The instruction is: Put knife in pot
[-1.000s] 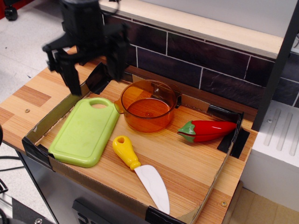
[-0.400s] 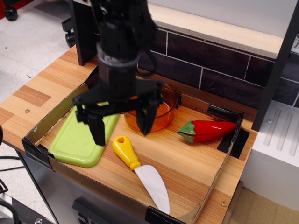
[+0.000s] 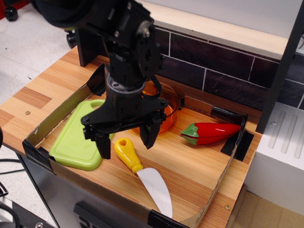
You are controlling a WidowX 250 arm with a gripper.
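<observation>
The knife [image 3: 142,171] lies flat on the wooden tray floor, yellow handle toward the upper left, white blade pointing to the lower right. My gripper [image 3: 126,140] is open and empty. Its two black fingers straddle the yellow handle end [image 3: 124,149] from just above, one finger [image 3: 102,146] to the left and one [image 3: 147,137] to the right. The orange transparent pot [image 3: 166,110] stands behind the gripper, mostly hidden by the arm; only its right side shows.
A green cutting board [image 3: 76,137] lies at the left, partly under the left finger. A red chili pepper [image 3: 211,132] lies right of the pot. Low cardboard walls [image 3: 52,164] ring the tray. A dark tiled wall [image 3: 213,71] stands behind.
The arm came from the back left, over the cutting board, forward and down. The open fingers now sit lower, around the knife's handle. The knife, pot and pepper have not moved.
</observation>
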